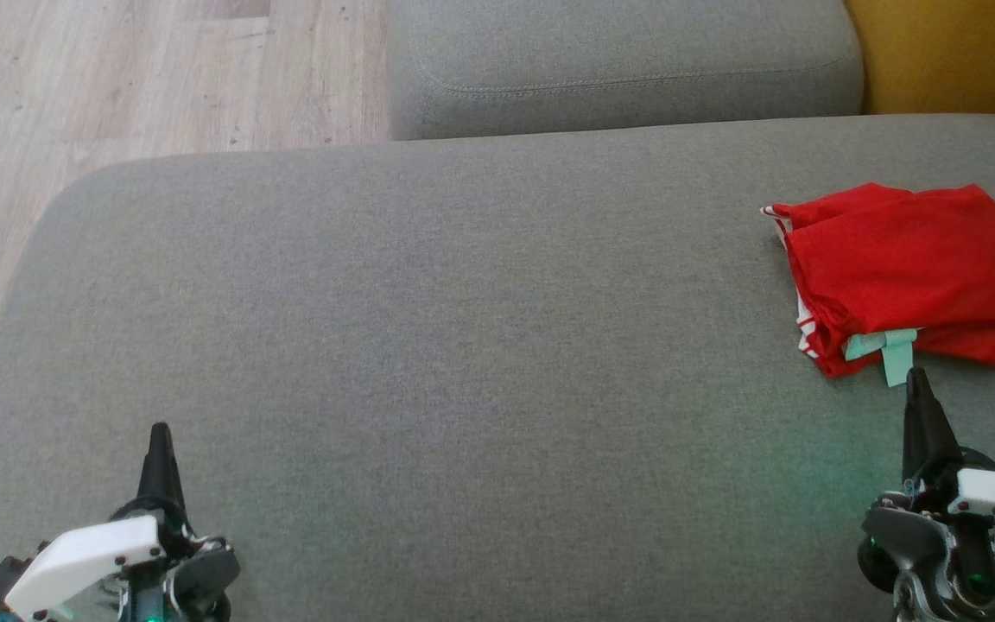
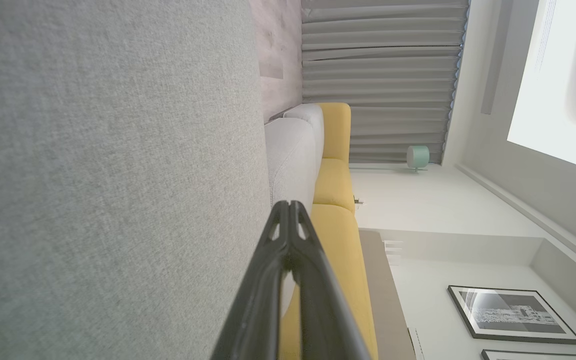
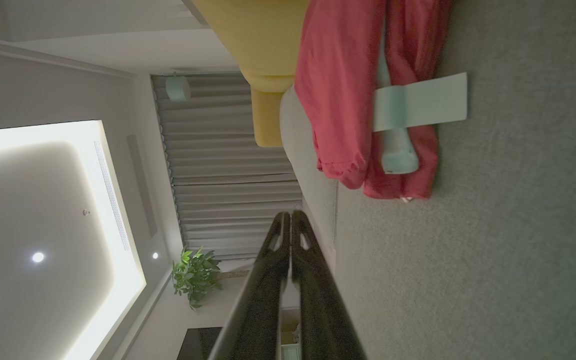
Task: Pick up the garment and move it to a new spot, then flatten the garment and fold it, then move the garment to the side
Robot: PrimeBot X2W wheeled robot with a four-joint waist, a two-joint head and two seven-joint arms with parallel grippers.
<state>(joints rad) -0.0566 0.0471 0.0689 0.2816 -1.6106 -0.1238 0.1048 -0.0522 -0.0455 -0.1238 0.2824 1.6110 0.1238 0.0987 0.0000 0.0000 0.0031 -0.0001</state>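
The red garment (image 1: 916,263) is lying folded at the right end of the grey sofa seat (image 1: 463,328), with a pale green strip (image 1: 893,350) sticking out of its near edge. The right gripper (image 1: 915,378) is pointing toward that edge, just beside the strip, its fingers pressed together and carrying nothing. The left gripper (image 1: 159,432) is sitting well apart over bare seat, likewise pinched closed and empty.
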